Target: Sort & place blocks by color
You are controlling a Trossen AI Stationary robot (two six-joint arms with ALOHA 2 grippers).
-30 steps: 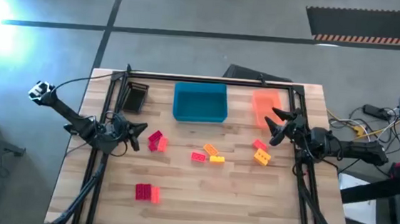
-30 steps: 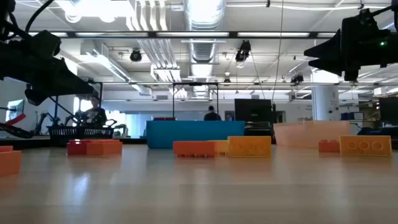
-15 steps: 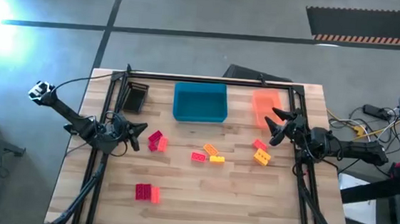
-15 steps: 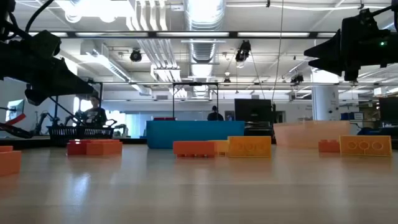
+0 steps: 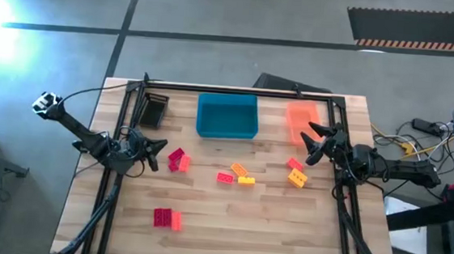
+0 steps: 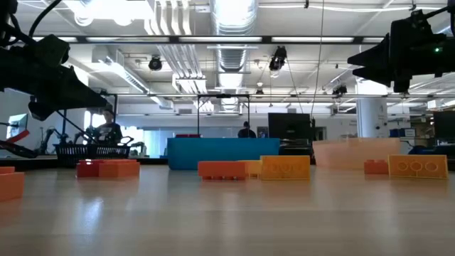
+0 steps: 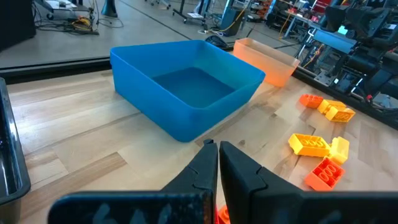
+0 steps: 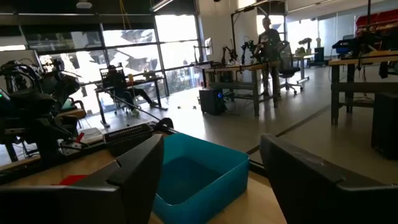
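wooden table (image 5: 227, 224) carries scattered blocks (image 5: 238, 175) between both arms, none in the blue tray (image 5: 227, 116). left gripper (image 5: 157, 147) closed, empty; right gripper (image 5: 310, 142) spread wide, empty.

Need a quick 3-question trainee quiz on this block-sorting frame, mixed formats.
1. True or false: the right claw is gripping a block.
2. Which tray sits between the black tray and the orange tray? A) blue B) green C) white
3. Fill in: the left claw is ____ (open/shut).

Key:
1. False: it is open and empty, beside the orange tray.
2. A: the blue tray.
3. Shut, near the pink-red blocks.
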